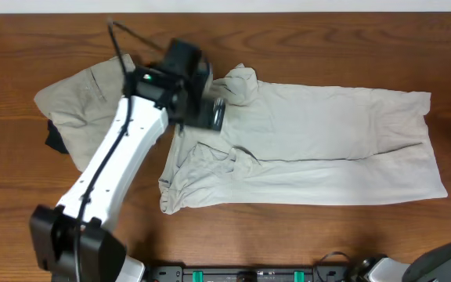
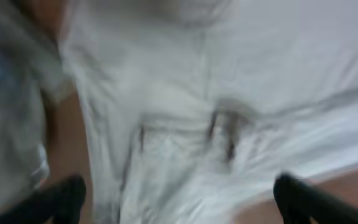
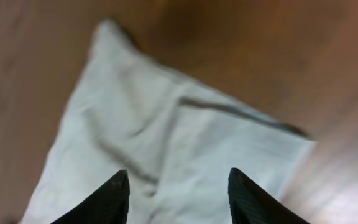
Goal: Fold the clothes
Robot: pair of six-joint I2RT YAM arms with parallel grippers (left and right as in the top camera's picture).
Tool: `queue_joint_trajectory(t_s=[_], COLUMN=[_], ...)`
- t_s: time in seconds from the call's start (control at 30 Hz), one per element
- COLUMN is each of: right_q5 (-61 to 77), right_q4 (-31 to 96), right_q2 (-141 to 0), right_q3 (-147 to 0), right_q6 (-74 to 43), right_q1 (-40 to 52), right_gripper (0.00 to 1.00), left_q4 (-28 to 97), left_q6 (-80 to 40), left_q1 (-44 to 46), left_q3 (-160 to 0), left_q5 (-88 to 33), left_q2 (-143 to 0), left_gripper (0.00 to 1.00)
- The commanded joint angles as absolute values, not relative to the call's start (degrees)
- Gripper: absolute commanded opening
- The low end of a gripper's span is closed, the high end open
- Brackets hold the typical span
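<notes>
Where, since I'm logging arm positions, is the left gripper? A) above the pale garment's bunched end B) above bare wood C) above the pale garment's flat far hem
A: overhead, the left gripper hangs open over the bunched end of the pale garment; its wrist view shows that cloth below.

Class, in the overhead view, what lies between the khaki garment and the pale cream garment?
Overhead view: the left arm slants over bare table between khaki garment and cream garment.

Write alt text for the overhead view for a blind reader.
A pale cream garment lies spread lengthwise across a wooden table, its left end bunched. The white left arm reaches over that end, and a khaki-tan garment lies crumpled beside it at the left.
</notes>
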State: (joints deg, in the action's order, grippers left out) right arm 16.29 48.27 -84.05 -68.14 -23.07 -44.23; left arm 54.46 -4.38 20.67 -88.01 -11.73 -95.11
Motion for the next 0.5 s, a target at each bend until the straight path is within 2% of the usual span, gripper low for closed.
queue_joint_trajectory(t_s=[0.0, 0.2, 0.47], right_q5=[21.21, 18.90, 16.60], right_q4=[49.78, 50.59, 52.36], right_q2=[-84.27, -84.38, -84.38], right_q3=[-68.53, -68.53, -68.51], right_q6=[-18.76, -16.86, -16.86], right_q1=[-39.38, -31.44, -29.23], right_gripper=[0.50, 0.50, 0.49], left_q4=[46.35, 36.21, 29.45], left_q6=[-3.05, -3.03, -0.84], left_q1=[20.43, 20.43, 20.49], left_q3=[-89.08, -89.62, -99.37], left_q5=[-12.69, -15.97, -17.37], left_q2=[-96.38, -106.32, -123.28], left_gripper=[0.98, 0.98, 0.98])
